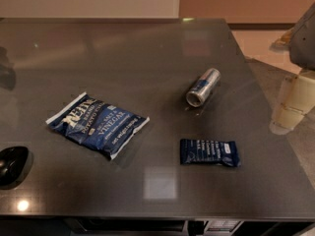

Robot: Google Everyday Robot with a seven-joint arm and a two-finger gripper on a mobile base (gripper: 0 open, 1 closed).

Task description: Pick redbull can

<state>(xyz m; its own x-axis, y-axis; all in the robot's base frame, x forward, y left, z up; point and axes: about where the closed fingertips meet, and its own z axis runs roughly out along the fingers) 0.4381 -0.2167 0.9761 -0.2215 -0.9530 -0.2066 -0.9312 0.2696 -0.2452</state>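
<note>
The redbull can (203, 86) lies on its side on the dark grey table (147, 48), right of centre, with its shiny round end facing the front left. My gripper (289, 107) hangs at the right edge of the view, over the table's right edge. It is well to the right of the can and holds nothing that I can see.
A large blue-and-white chip bag (97, 123) lies flat at the left of centre. A flat dark blue snack bar wrapper (209, 152) lies in front of the can. A black rounded object (12, 165) sits at the left edge. The floor shows beyond the table's right edge.
</note>
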